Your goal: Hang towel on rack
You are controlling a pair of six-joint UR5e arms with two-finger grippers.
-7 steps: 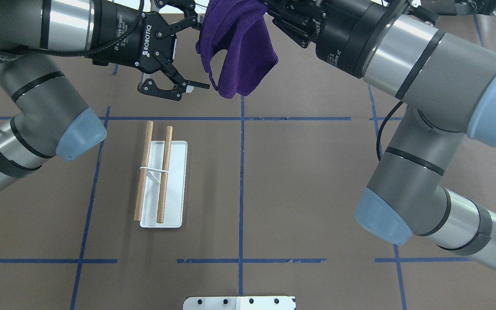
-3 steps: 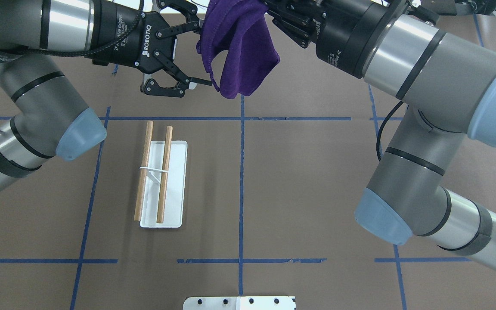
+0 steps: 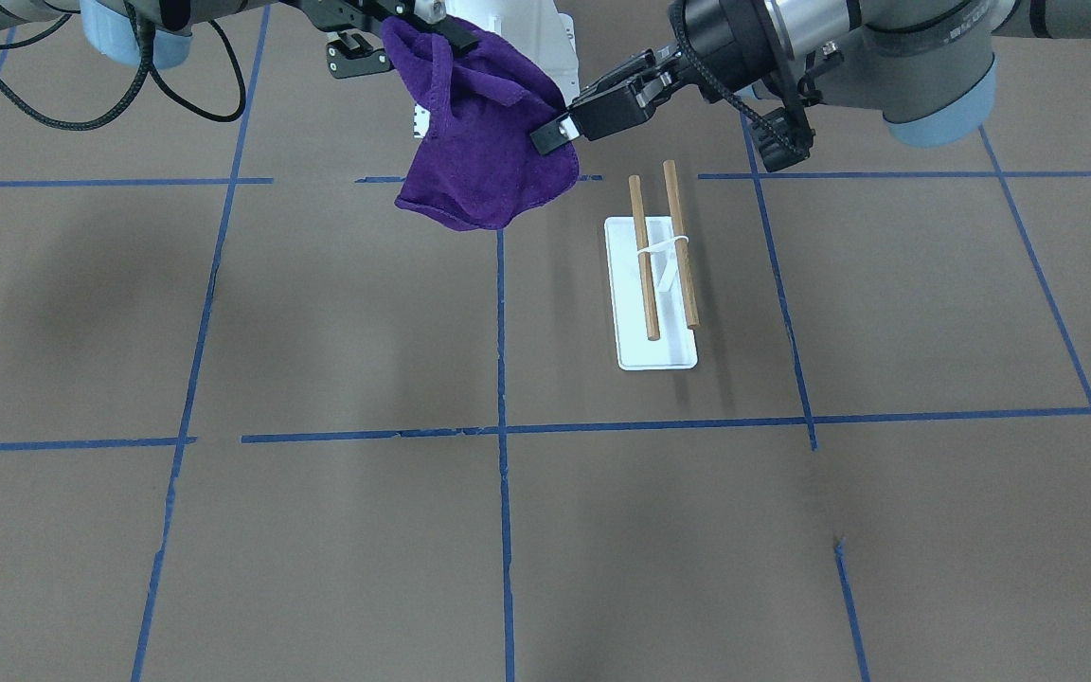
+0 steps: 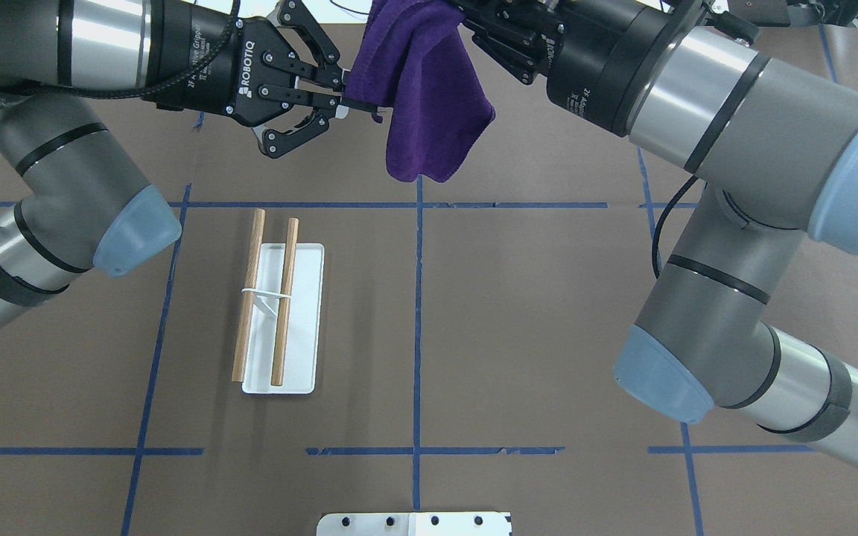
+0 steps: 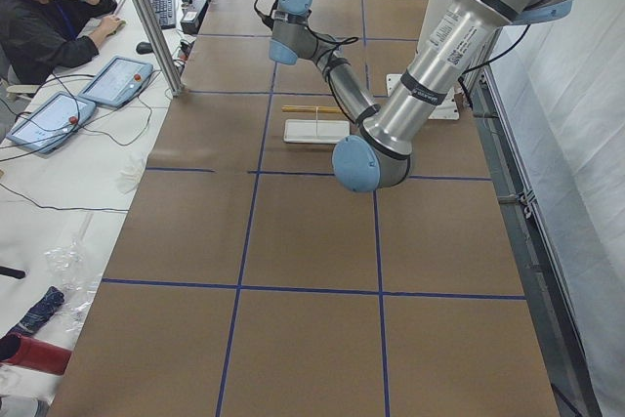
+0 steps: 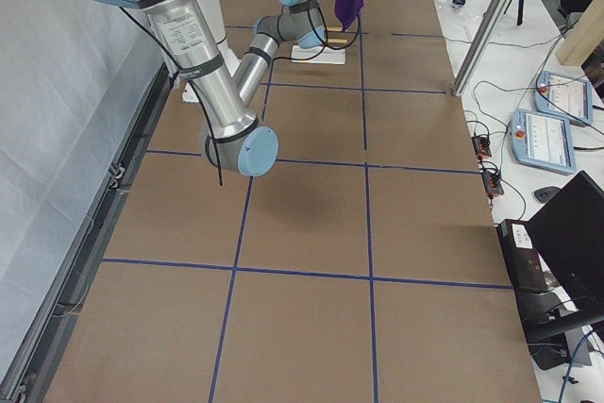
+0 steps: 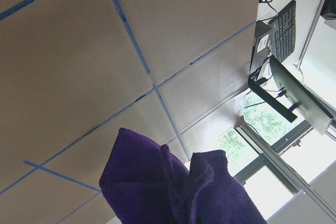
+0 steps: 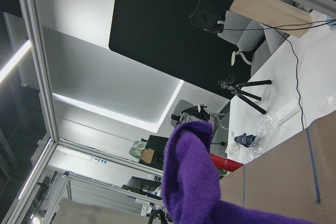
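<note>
A purple towel (image 4: 433, 97) hangs in the air over the far middle of the table. My right gripper (image 4: 460, 21) is shut on the towel's top and holds it up; it shows at the top of the front view (image 3: 405, 21). My left gripper (image 4: 358, 112) reaches in from my left with its fingers closed on the towel's side edge, as the front view (image 3: 553, 134) also shows. The towel fills the lower part of both wrist views (image 7: 173, 187) (image 8: 194, 182). The rack (image 4: 280, 298), two wooden rods over a white base (image 4: 304, 342), stands bare on the table, nearer than the towel.
Blue tape lines cross the brown table. A white bolted plate (image 4: 414, 523) sits at the near edge. An operator (image 5: 39, 17) sits at a side desk with tablets, away from the arms.
My left gripper was wide open beside the towel; it has closed on the towel's edge. The towel's hanging fold has shifted slightly right.
</note>
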